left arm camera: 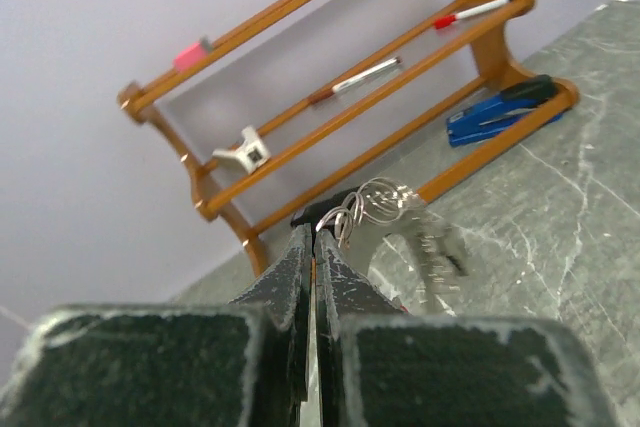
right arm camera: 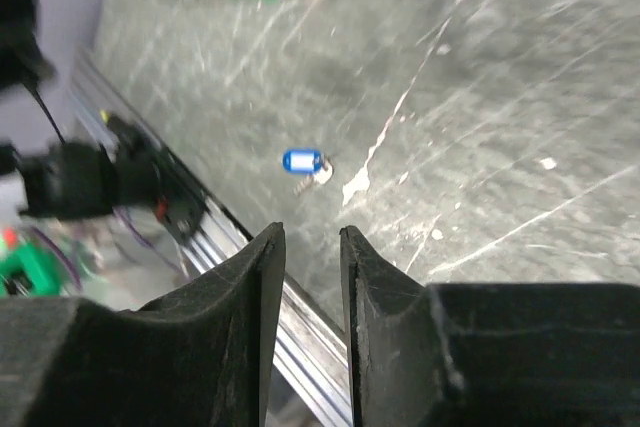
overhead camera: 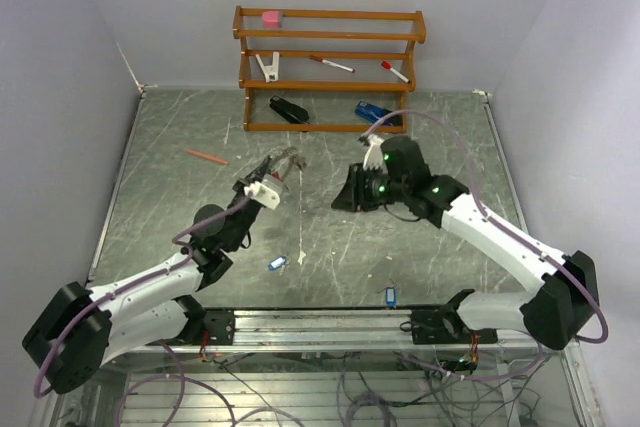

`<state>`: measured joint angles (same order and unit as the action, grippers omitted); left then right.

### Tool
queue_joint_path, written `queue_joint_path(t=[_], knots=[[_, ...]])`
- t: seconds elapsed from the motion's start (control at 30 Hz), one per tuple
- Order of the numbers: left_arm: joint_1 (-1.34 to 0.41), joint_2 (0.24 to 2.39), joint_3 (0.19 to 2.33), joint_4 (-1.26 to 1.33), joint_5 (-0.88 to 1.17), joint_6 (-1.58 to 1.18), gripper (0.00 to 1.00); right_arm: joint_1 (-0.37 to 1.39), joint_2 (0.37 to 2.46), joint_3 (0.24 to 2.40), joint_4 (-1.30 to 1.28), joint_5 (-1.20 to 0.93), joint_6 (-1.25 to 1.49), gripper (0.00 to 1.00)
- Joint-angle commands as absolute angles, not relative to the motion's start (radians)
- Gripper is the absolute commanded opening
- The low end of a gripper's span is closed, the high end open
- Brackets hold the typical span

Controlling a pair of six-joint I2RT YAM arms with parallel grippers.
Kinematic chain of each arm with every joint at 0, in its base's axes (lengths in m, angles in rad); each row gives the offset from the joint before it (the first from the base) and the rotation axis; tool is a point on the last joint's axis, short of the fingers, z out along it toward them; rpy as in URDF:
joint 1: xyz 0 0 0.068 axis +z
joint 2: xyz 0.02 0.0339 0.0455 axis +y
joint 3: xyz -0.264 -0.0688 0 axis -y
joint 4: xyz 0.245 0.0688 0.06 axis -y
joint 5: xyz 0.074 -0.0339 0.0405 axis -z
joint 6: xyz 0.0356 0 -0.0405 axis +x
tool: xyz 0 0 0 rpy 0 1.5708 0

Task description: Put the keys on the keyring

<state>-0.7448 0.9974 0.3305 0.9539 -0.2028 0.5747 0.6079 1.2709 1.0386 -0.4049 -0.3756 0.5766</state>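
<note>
Now, left claw [left arm camera: 315, 239]: closed tight, apparently pinching the keyring [left arm camera: 405, 232].
right claw [right arm camera: 310, 247]: slightly parted, empty.
keys [overhead camera: 277, 263]: two, on desk [overhead camera: 160, 197], toward 6 o'clock.

A rack [overhead camera: 330, 67] stands at the far edge of the table [overhead camera: 170, 202], against the back wall. On its top shelf, at the left end, lies an eraser [overhead camera: 271, 18]. On the middle shelf a clip [overhead camera: 268, 67] is at the left, the first marker [overhead camera: 331, 64] in the middle and the second marker [overhead camera: 394, 71] further right. At the bottom of the rack the left stapler [overhead camera: 289, 110] and the right stapler [overhead camera: 376, 113] lie apart. A pen [overhead camera: 207, 157] lies on the table, left of the keyring [overhead camera: 283, 162], which is at the tip of the left gripper [overhead camera: 262, 187]. The right gripper [overhead camera: 346, 195] is to the right of the keyring. The first key [overhead camera: 277, 263] lies on the table near the front edge, and the second key [overhead camera: 390, 296] lies to its right, closer to that edge.
</note>
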Motion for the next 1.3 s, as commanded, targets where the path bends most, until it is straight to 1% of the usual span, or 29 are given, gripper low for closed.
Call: queue_joint_path(t=[0.0, 0.2, 0.33, 0.4, 0.5, 0.57, 0.6, 0.7, 0.83, 0.97, 1.07, 1.27], knots=[[-0.709, 0.934, 0.399, 0.866, -0.353, 0.373, 0.07, 0.739, 1.285, 0.955, -0.35, -0.297, 0.439, 0.29], [-0.679, 0.864, 0.415, 0.751, -0.416, 0.301, 0.07, 0.87, 1.418, 0.968, -0.329, -0.2, 0.488, 0.31], [-0.662, 0.838, 0.402, 0.728, -0.445, 0.301, 0.07, 0.911, 1.548, 1.053, -0.382, -0.156, 0.589, 0.34], [-0.645, 0.825, 0.4, 0.712, -0.455, 0.293, 0.07, 0.932, 1.613, 1.102, -0.417, -0.144, 0.632, 0.31], [-0.62, 0.808, 0.399, 0.697, -0.463, 0.293, 0.07, 0.961, 1.718, 1.215, -0.529, -0.126, 0.702, 0.23], [-0.612, 0.794, 0.394, 0.695, -0.463, 0.299, 0.07, 0.974, 1.777, 1.29, -0.597, -0.127, 0.748, 0.21], [-0.606, 0.787, 0.39, 0.695, -0.464, 0.303, 0.07, 0.979, 1.81, 1.331, -0.623, -0.131, 0.764, 0.22], [-0.596, 0.766, 0.383, 0.694, -0.465, 0.313, 0.07, 0.996, 1.854, 1.38, -0.66, -0.154, 0.806, 0.27], [-0.587, 0.75, 0.369, 0.702, -0.473, 0.328, 0.07, 1.008, 1.876, 1.381, -0.685, -0.168, 0.843, 0.35], [-0.578, 0.741, 0.358, 0.714, -0.478, 0.337, 0.07, 1.019, 1.898, 1.373, -0.684, -0.181, 0.871, 0.39], [-0.567, 0.734, 0.355, 0.715, -0.483, 0.337, 0.07, 1.029, 1.932, 1.385, -0.676, -0.187, 0.893, 0.39], [-0.554, 0.704, 0.342, 0.728, -0.483, 0.376, 0.07, 1.036, 2.002, 1.429, -0.684, -0.176, 0.907, 0.34]])
